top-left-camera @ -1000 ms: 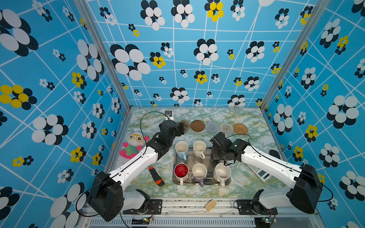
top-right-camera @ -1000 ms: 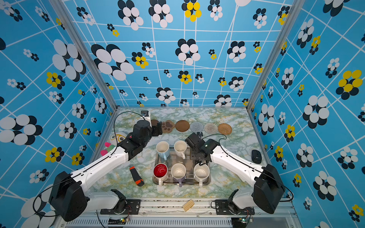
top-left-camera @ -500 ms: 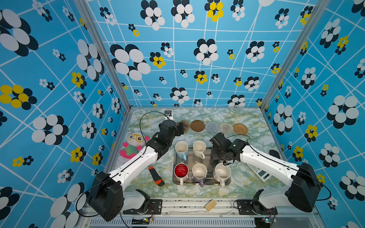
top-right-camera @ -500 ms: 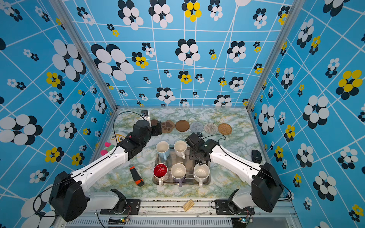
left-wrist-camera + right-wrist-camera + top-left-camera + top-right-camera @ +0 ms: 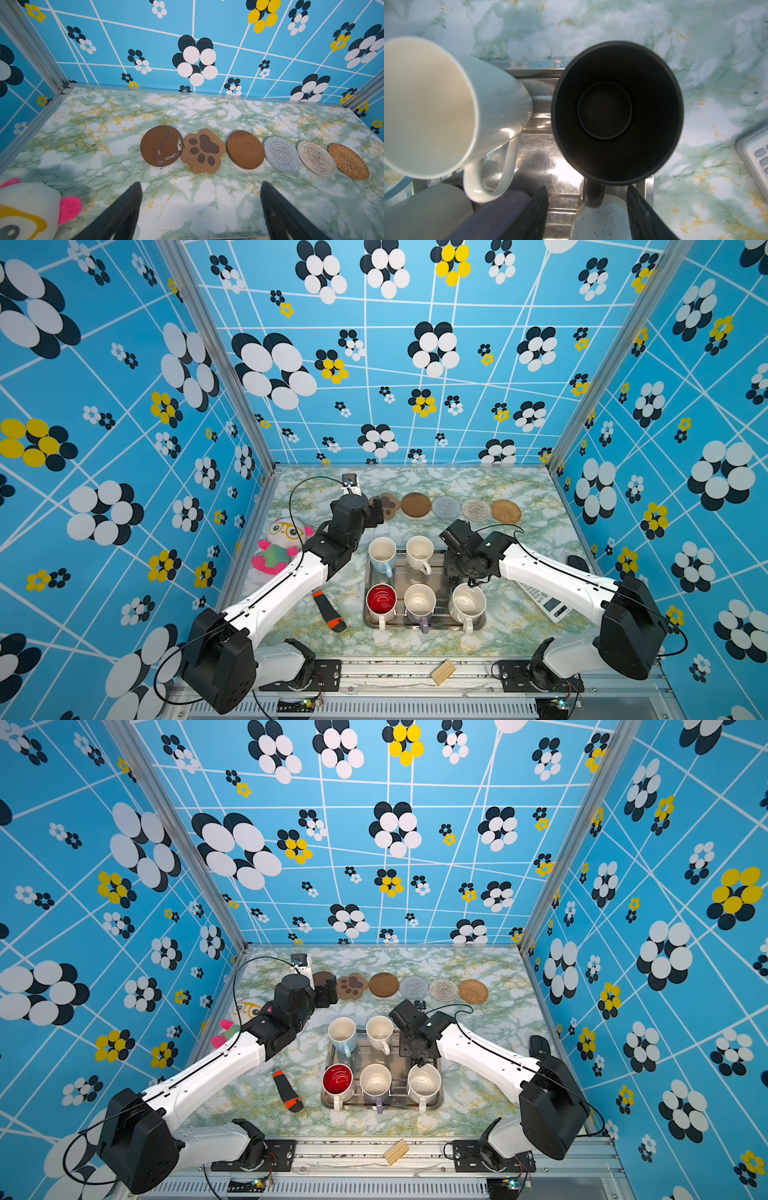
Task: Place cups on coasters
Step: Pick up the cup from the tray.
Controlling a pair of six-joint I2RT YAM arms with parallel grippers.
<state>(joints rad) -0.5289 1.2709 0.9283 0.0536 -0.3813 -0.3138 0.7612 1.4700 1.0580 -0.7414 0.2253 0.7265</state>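
Note:
Six coasters lie in a row at the back: a scratched brown disc (image 5: 161, 145), the paw (image 5: 202, 150), a brown disc (image 5: 416, 504), grey woven (image 5: 446, 507), whitish woven (image 5: 476, 509) and rattan (image 5: 505, 511). My left gripper (image 5: 199, 187) hovers open and empty just before the paw. On the steel tray (image 5: 405, 576) stand the light blue cup (image 5: 382, 553), a cream cup (image 5: 419, 551), the red-inside cup (image 5: 381, 599), the lavender cup (image 5: 419, 601) and a speckled cream cup (image 5: 467, 603). My right gripper (image 5: 587, 189) is open, its fingers either side of the black cup's (image 5: 616, 112) handle, not touching it.
A plush toy (image 5: 278, 545) sits at the left edge, and an orange-black tool (image 5: 328, 610) lies left of the tray. A calculator (image 5: 544, 601) and a black mouse (image 5: 577, 562) lie on the right. A wooden block (image 5: 442, 672) rests on the front rail.

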